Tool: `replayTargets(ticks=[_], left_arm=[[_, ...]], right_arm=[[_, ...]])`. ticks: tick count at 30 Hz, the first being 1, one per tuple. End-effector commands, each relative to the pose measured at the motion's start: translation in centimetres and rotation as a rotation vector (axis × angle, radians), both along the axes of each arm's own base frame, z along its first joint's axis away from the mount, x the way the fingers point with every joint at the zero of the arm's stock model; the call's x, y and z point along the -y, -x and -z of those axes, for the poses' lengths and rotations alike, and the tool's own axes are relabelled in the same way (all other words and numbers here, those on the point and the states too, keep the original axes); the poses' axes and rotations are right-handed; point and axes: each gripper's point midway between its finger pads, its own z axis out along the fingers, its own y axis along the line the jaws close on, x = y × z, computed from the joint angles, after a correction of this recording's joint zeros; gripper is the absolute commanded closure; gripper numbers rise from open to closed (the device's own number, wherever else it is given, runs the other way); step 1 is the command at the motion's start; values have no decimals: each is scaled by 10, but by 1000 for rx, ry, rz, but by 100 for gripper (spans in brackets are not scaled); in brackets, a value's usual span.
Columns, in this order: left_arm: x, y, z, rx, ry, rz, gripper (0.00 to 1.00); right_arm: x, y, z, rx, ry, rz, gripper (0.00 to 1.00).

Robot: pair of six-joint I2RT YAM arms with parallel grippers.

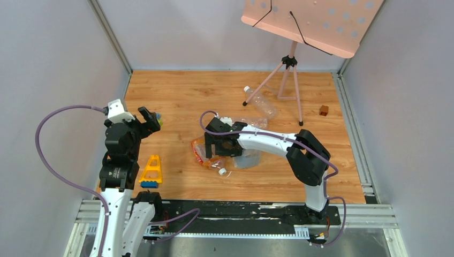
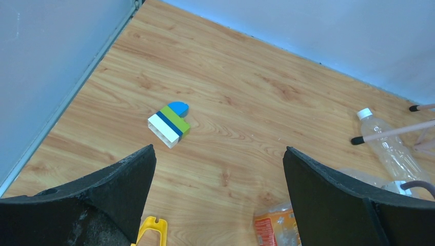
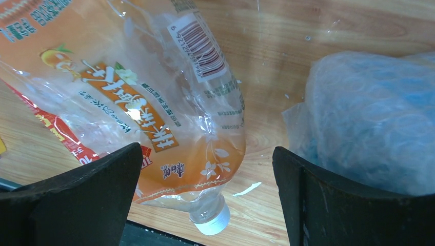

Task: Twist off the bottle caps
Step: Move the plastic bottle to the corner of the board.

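A crushed orange-labelled bottle (image 3: 154, 102) lies on the wooden floor, its white cap (image 3: 213, 220) pointing to the near edge. My right gripper (image 3: 208, 154) is open and hovers over the bottle's neck, with the cap between and below the fingers, not touching. In the top view this gripper (image 1: 217, 151) is above the bottle and the cap (image 1: 222, 171) lies just in front. A clear bottle (image 1: 262, 103) with a white cap (image 1: 247, 89) lies farther back. My left gripper (image 1: 151, 119) is open and empty at the left, also in its wrist view (image 2: 219, 151).
A crumpled bluish bundle of plastic wrap lies right of the orange bottle. A pink stand's tripod (image 1: 289, 80) is at the back, a brown cube (image 1: 324, 110) at the far right. A yellow toy (image 1: 152, 170) and a striped block (image 2: 169, 123) lie near my left arm.
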Motion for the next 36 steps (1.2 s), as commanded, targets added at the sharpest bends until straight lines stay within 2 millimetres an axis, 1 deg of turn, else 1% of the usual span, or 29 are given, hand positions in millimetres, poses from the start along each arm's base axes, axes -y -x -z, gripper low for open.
replayTargets(ticks=[1,6,11,14,18,20,26,33,36], left_arm=[[3,0,-14,48,28,6,0],[5,-1,-15,51,35,18,0],[8,-2,-15,53,46,29,0],[9,-3,-14,52,47,33,0],[10,-4,-13,49,52,41,0],[11,-5,-14,52,56,44,0],[14,-7,-13,49,69,56,0],[16,-9,-9,42,77,66,0],[15,-9,-10,40,67,62,0]], right_arm=[[-3,1,-11,-6,-69,55,0],[8,-6,-16,39,-59,114,0],[25,-12,-19,49,-69,183,0],[33,-11,-16,41,-67,214,0],[32,-10,-10,26,-65,217,0],[36,-9,-7,24,-55,238,0],[62,-10,-1,29,-31,320,0],[76,-20,0,25,-27,364,0],[90,-23,2,29,-19,398,0]])
